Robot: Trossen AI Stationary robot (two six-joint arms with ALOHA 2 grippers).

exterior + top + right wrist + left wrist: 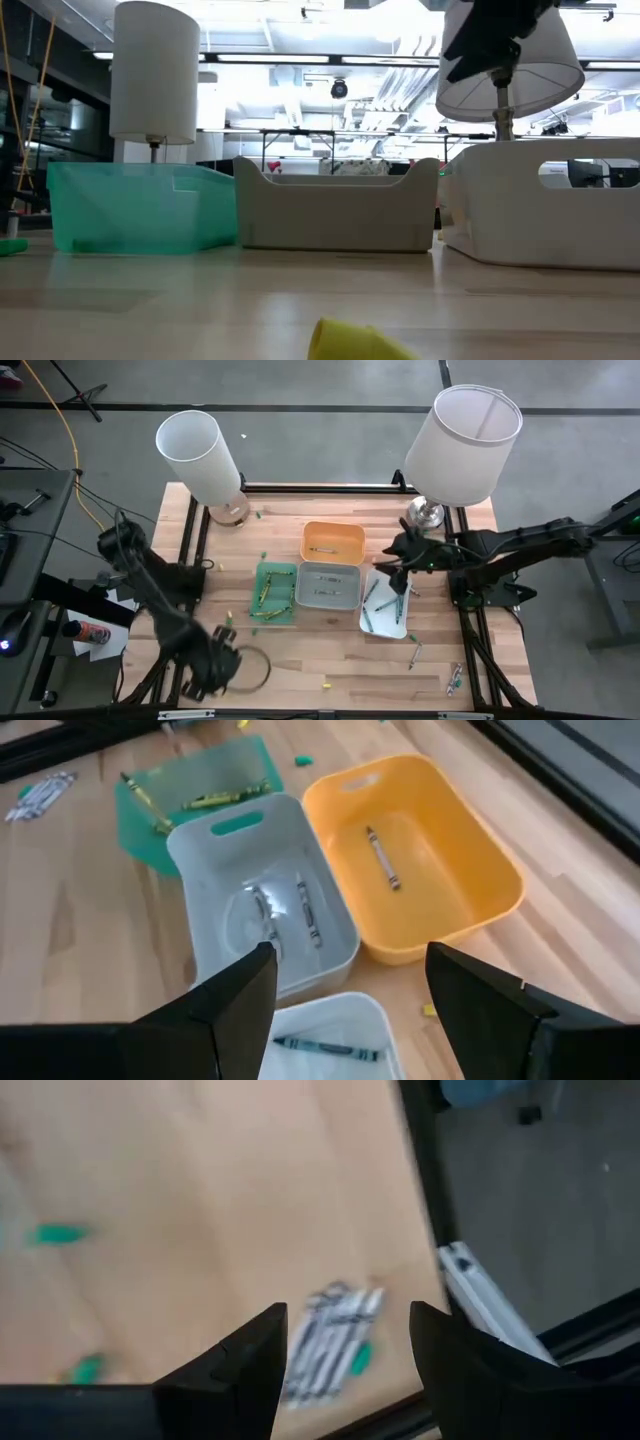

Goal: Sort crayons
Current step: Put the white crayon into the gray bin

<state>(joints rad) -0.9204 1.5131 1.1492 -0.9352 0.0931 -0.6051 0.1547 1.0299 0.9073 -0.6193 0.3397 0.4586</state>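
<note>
Your right gripper's [340,1005] fingers stand wide apart with nothing between them, hanging above the white tray [385,603] and the grey tray [329,583] near the table's centre; your left gripper's [345,1355] fingers are spread as well and grip nothing, hovering over a small bundle of pale crayons down at the 7 o'clock corner of the table [330,660]. The crayons are spread about: one lies in the orange tray [415,860] at 12 o'clock of the cluster, a few pale ones in the grey tray at the middle, several yellow-green ones in the green tray [273,592] at 9 o'clock, and dark teal ones in the white tray at 3 o'clock (one shows plainly in the right wrist view). Loose crayons [415,651] rest on the wood towards 5 o'clock, with a small bundle near the table's edge there, a yellow one [324,685] at 6 o'clock, and small bits around the green tray. The surface is pale wooden planking in a black frame. Two white-shaded lamps stand at its far edge, one at 11 o'clock [200,455] and one at 1 o'clock [463,430]. Around the table you have grey floor and cables, and the low view looks into a bright room with ceiling lights.
</note>
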